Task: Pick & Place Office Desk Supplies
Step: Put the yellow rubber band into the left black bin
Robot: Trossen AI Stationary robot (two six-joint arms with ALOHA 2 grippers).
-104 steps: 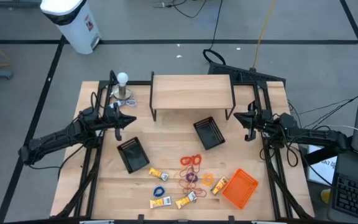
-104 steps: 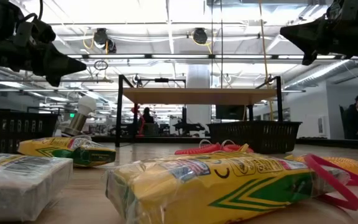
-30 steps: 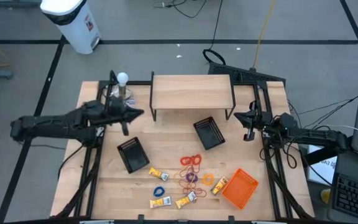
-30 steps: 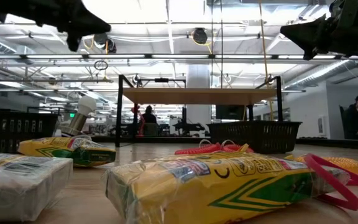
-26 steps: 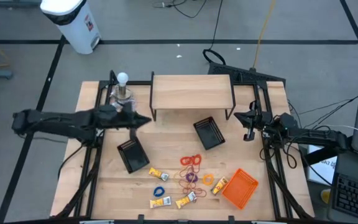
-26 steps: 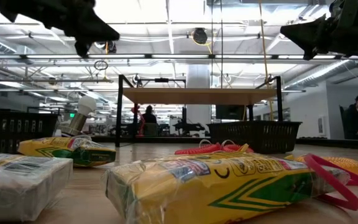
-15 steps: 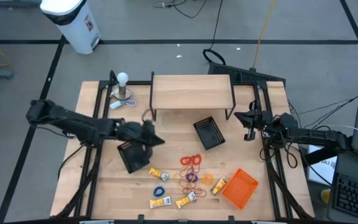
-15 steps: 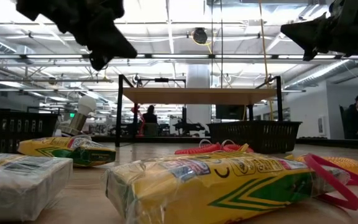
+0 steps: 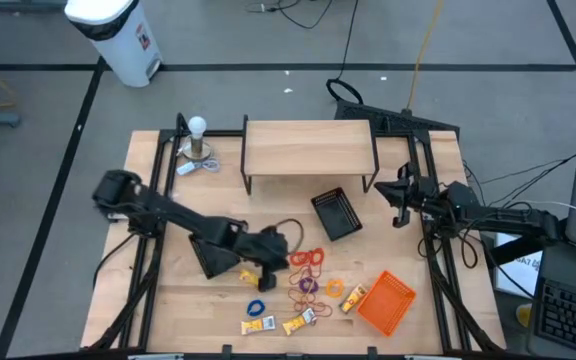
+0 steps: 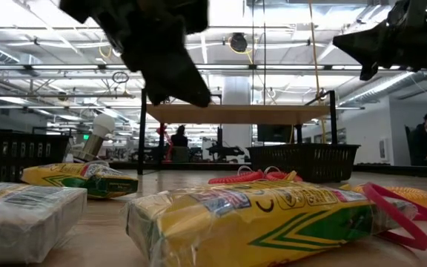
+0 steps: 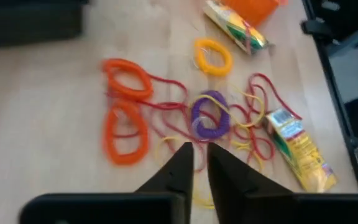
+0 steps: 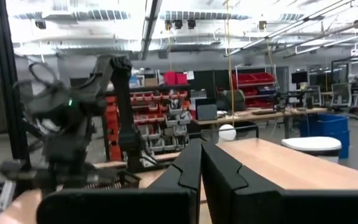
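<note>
Rubber bands [image 9: 308, 272] lying tangled mid-table beside packets [image 9: 255, 279], awaiting pickup. Left gripper [image 9: 280, 248] hovering just above them, fingers narrowly parted, holding nothing. Right gripper [image 9: 400, 193] waiting at table's right edge, fingers together, empty.

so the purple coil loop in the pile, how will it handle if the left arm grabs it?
Probably floppy: the purple coil loop looks like a thick closed ring. Likely light. It lies among thin red bands, so lifting it may drag those along. The left gripper hovers just short of it.
</note>
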